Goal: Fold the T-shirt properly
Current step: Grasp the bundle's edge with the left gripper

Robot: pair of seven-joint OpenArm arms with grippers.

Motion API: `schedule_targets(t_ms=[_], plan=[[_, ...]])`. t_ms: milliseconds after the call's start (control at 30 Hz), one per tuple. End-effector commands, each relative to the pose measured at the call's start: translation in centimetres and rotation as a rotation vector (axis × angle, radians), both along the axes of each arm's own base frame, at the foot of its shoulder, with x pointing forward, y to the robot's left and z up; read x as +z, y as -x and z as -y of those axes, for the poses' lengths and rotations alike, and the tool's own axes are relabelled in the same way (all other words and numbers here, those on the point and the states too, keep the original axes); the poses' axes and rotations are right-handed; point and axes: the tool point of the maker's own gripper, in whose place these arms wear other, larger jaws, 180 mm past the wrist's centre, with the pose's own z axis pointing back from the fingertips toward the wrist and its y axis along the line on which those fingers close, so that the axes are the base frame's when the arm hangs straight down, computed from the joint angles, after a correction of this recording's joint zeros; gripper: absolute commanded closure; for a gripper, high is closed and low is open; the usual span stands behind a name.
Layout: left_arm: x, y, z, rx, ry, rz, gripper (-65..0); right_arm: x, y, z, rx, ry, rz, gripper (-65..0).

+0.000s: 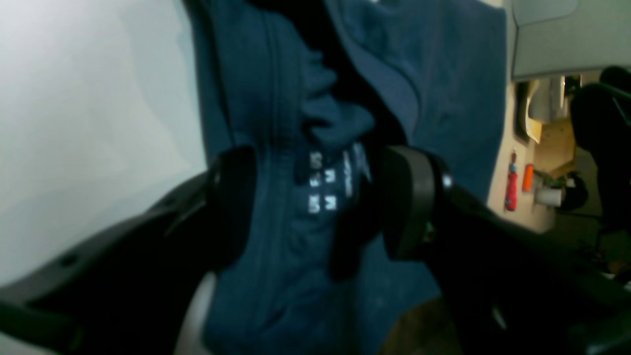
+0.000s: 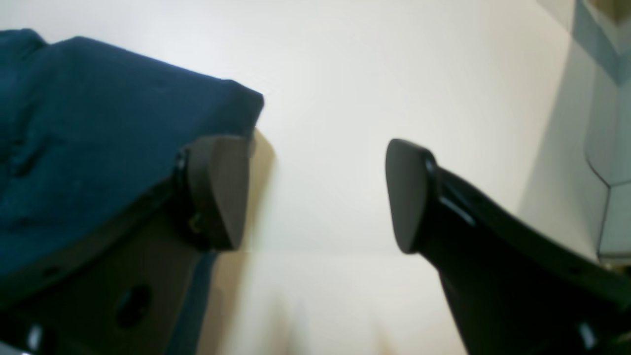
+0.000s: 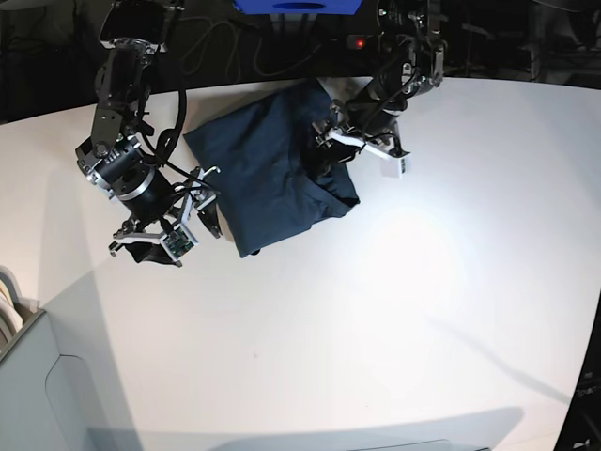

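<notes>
The dark navy T-shirt [image 3: 272, 174] lies in a rough folded bundle on the white table [image 3: 394, 301], toward the back. My left gripper [image 3: 346, 148] hangs over the shirt's right edge. In the left wrist view its jaws [image 1: 315, 202] stand wide apart, with bunched cloth [image 1: 276, 98] and the printed neck label [image 1: 323, 182] between them, and neither pad presses the cloth. My right gripper [image 3: 199, 211] sits at the shirt's lower left corner. It is open [image 2: 315, 197] with bare table between its fingers, and the shirt corner [image 2: 98, 123] lies just beside one finger.
A blue box [image 3: 296, 6] and cables sit past the table's far edge. A grey bin [image 3: 38, 395] stands at the near left corner. Beyond the table, the left wrist view shows room clutter, including a red object [image 1: 511, 185].
</notes>
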Motion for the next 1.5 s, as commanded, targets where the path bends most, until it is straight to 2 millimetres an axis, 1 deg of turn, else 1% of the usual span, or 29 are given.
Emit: schedule_targets(t_ms=[0, 33, 100, 167, 600, 633, 733, 900, 1000, 1067, 1200, 1233, 1300, 1333, 1433, 1467], plan=[[2.0, -0.3, 0.0, 0.010, 0.012, 0.063, -38.0, 1.2, -0.4, -0.2, 0.018, -0.006, 0.041, -41.6], [2.7, -0.3, -0.1, 0.010, 0.006, 0.080, -38.0, 1.2, -0.4, -0.1, 0.017, -0.006, 0.041, -41.6], [3.4, -0.3, -0.3, 0.008, -0.012, 0.101, -38.0, 1.1, -0.4, -0.1, 0.016, -0.006, 0.039, -41.6], [3.4, -0.5, -0.5, 0.004, -0.042, 0.110, -38.0, 1.1, -0.4, -0.1, 0.017, -0.004, 0.041, -41.6], [0.2, 0.5, -0.5, -0.004, -0.061, 0.023, -38.0, 1.1, -0.6, -0.2, 0.018, -0.007, 0.041, -41.6], [0.1, 0.6, -0.5, -0.004, -0.061, 0.020, -38.0, 1.1, -0.6, -0.2, 0.018, -0.007, 0.041, -41.6], [-0.1, 0.4, -1.5, 0.020, -0.074, 0.018, -38.0, 1.1, -0.6, -0.2, 0.018, -0.007, 0.041, -41.6], [-0.3, 0.5, -1.8, 0.024, -0.078, 0.011, -38.0, 1.2, -0.6, -0.2, 0.018, -0.007, 0.042, -41.6], [-1.7, 1.0, -1.6, 0.022, -0.074, -0.029, -38.0, 1.2, -0.6, -0.2, 0.018, -0.007, 0.042, -41.6], [-2.2, 0.6, -1.5, 0.020, -0.069, -0.036, -38.0, 1.2, -0.7, -0.2, 0.018, -0.007, 0.044, -41.6], [-3.3, 0.4, -1.3, 0.013, -0.066, -0.061, -37.6, 1.2, -0.6, -0.2, 0.018, -0.007, 0.042, -41.6], [-3.4, 0.4, -1.2, 0.009, -0.064, -0.065, -36.4, 1.2, -0.6, -0.2, 0.018, -0.007, 0.042, -41.6], [-3.3, 0.1, -1.1, 0.004, -0.063, -0.060, -28.6, 1.2, -0.6, -0.2, 0.017, -0.006, 0.042, -41.6], [-3.4, 0.1, -1.0, 0.003, -0.062, -0.063, -23.2, 1.2, -0.6, -0.1, 0.018, -0.003, 0.042, -41.6], [-3.4, 0.0, -1.1, 0.008, -0.063, -0.058, -3.4, 1.3, -0.6, 0.3, 0.019, 0.012, 0.045, -41.6], [-3.2, -0.3, -1.1, 0.005, -0.064, -0.056, 0.0, 1.2, -0.6, 0.4, 0.020, 0.015, 0.045, -41.6]])
